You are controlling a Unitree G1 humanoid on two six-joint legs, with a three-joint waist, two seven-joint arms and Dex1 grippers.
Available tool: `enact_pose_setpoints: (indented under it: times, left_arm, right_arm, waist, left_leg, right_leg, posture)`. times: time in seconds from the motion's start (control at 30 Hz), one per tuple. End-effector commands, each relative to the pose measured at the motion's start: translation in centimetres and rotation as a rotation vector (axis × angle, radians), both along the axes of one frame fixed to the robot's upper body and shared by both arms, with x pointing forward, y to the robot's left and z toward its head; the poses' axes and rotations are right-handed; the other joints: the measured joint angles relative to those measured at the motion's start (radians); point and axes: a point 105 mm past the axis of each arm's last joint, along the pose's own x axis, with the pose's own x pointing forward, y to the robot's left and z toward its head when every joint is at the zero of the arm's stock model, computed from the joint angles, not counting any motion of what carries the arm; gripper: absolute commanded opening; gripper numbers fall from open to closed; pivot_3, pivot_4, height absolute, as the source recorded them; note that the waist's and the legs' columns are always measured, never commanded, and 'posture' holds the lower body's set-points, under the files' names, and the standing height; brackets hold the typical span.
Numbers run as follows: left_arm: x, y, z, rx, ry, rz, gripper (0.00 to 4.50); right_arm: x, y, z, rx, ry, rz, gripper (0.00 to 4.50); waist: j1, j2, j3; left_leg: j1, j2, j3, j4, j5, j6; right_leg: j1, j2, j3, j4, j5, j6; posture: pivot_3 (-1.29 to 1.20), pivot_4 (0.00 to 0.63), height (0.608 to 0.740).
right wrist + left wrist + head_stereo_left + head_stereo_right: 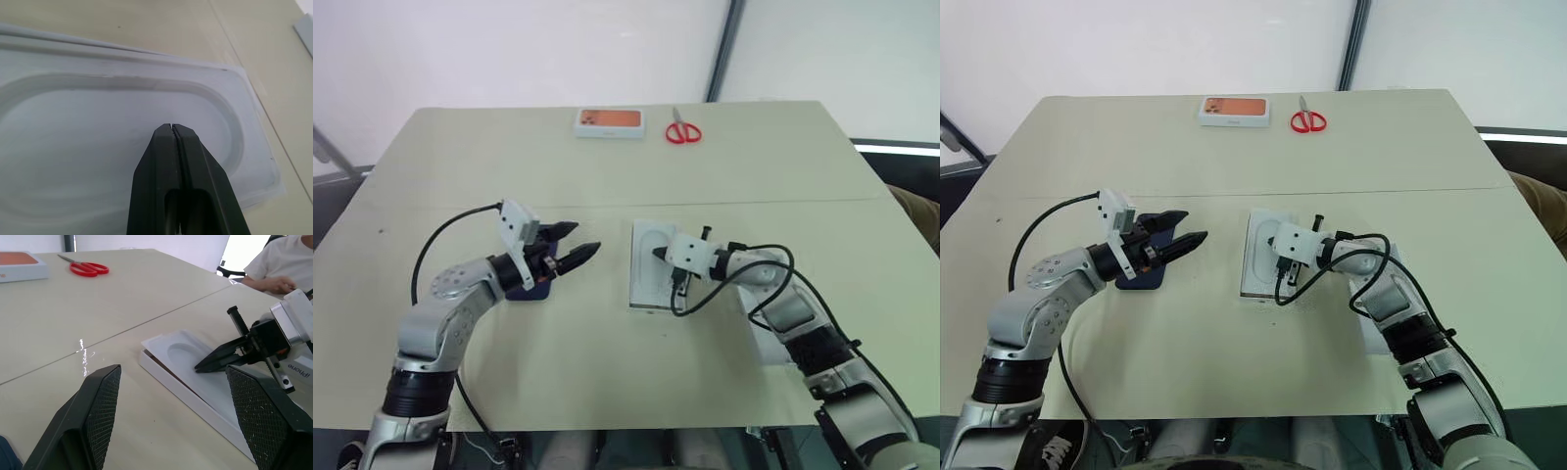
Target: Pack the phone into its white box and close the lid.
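With the right gripper (656, 254) clenched empty over the white box (643, 279), and the released left gripper (574, 245) above the phone (1139, 277) left of that box, pressing risks shifting the box.

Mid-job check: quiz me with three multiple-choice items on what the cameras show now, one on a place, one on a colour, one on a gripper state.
1. Where do the scissors lie?
A. at the table's far edge, beside the orange-faced box
B. under the left gripper
C. inside the white tray

2. What colour are the scissors' handles?
A. blue
B. red
C. yellow

3. How does the right gripper stand?
A. wide open
B. shut on the scissors
C. shut and empty, over the white moulded insert

Key: 1 A, the head views show them next to that box. 2 B, the handles are red. 3 C, the right wrist view shows fingertips together with nothing between.
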Motion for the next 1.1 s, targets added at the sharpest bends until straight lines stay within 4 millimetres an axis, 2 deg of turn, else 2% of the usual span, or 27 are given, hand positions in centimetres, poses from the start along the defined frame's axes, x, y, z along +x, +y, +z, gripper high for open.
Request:
enact_pose_setpoints:
  times: [0.03, 0.33, 0.63, 0.93, 1.07, 1.1]
  left_arm:
    - [-0.1, 0.1, 1.4, -0.004, -0.064, 0.001, 3.63]
    - [0.2, -0.4, 1.4, 0.009, -0.066, -0.015, 3.63]
    - [0.4, -0.3, 1.3, 0.015, -0.064, -0.007, 3.63]
    - [0.5, -0.6, 1.3, 0.016, -0.066, -0.001, 3.63]
    - [0.5, -0.5, 1.2, 0.021, -0.066, 0.0, 3.63]
    - [0.5, -0.4, 1.2, 0.015, -0.065, 0.006, 3.63]
  right_arm:
    - [-0.9, -0.2, 0.8, 0.015, 0.01, 0.01, 0.04]
    - [-2.9, 1.4, 0.5, 0.07, 0.086, 0.092, 0.04]
    - [-5.2, 1.6, -1.5, -0.022, 0.171, 0.171, 0.04]
    - [-6.8, 1.7, -1.2, -0.041, 0.248, 0.244, 0.04]
    - [-6.3, 1.9, -1.0, -0.028, 0.223, 0.233, 0.04]
    - [-4.9, 1.8, -0.4, -0.011, 0.162, 0.186, 0.04]
  waist:
    - [0.001, 0.0, 0.0]
    - [0.0, 0.0, 0.0]
    - [0.0, 0.0, 0.0]
    - [0.002, 0.0, 0.0]
    - [0.001, 0.0, 0.0]
    - [0.0, 0.0, 0.0]
  left_leg:
    - [0.0, 0.0, 0.0, 0.0, 0.0, 0.0]
    - [0.0, 0.0, 0.0, 0.0, 0.0, 0.0]
    - [0.0, 0.0, 0.0, 0.0, 0.0, 0.0]
    - [0.0, 0.0, 0.0, 0.001, 0.0, 0.001]
    - [0.0, 0.0, 0.0, 0.0, 0.0, 0.001]
    - [0.0, 0.0, 0.0, 0.0, 0.0, 0.001]
  right_leg:
    - [0.0, 0.0, 0.0, 0.0, 0.0, 0.0]
    - [0.0, 0.0, 0.0, 0.0, 0.0, 0.0]
    - [0.0, 0.0, 0.0, 0.0, 0.0, 0.0]
    - [0.001, 0.0, -0.001, 0.0, 0.0, 0.0]
    - [0.001, 0.0, -0.001, 0.0, 0.0, 0.0]
    - [0.0, 0.0, -0.001, 0.0, 0.0, 0.0]
  posture:
    - [0.0, 0.15, 0.74]
    - [0.0, 0.15, 0.74]
    - [0.0, 0.15, 0.74]
    - [0.0, 0.15, 0.74]
    - [0.0, 0.15, 0.74]
    - [0.0, 0.15, 0.74]
